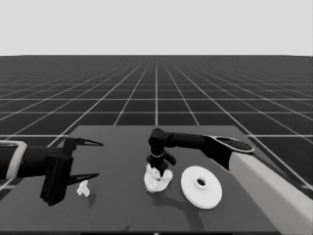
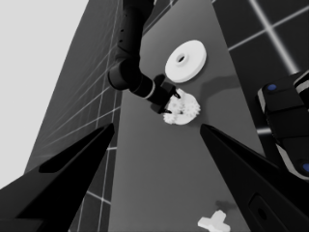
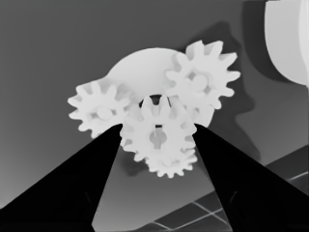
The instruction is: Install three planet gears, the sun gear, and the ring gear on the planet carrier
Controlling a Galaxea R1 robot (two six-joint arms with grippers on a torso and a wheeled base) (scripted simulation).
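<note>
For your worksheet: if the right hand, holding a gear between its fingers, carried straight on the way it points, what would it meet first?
Most likely the smaller round part, near its centre hole: the right hand holds a gear just above it, between three seated gears. Depth is unclear.

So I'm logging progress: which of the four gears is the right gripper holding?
The gear between the right gripper fingers, over the smaller round part centre hole. The other three sit around it, ungripped.
</note>
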